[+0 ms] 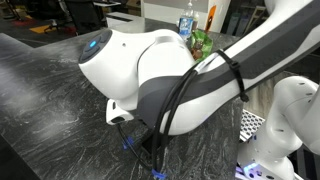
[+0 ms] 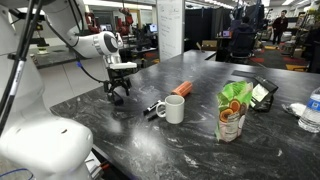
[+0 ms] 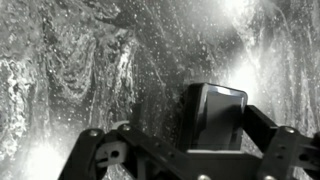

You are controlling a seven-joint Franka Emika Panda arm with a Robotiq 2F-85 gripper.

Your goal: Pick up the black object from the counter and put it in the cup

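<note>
You are at the grasping step: the black two-fingered gripper [image 2: 120,97] is down close to the dark marble-veined counter [image 2: 200,145]. In the wrist view its jaws stand apart around the flat matte black oblong bar [image 3: 215,115]. The bar sits right beside one finger, with a clear gap to the other, so nothing is clamped yet. I cannot tell whether that near finger touches it. Next, I judge, you should centre the bar, close on it firmly, lift straight up and carry it across to the small plain white cup [image 2: 173,109], which stands well apart. Mind the thin black-and-white marker pen [image 2: 152,106] lying just beside the cup and the orange can [image 2: 182,89] behind it. The green printed container [image 2: 233,112] stands beyond the cup, off your likely path.
</note>
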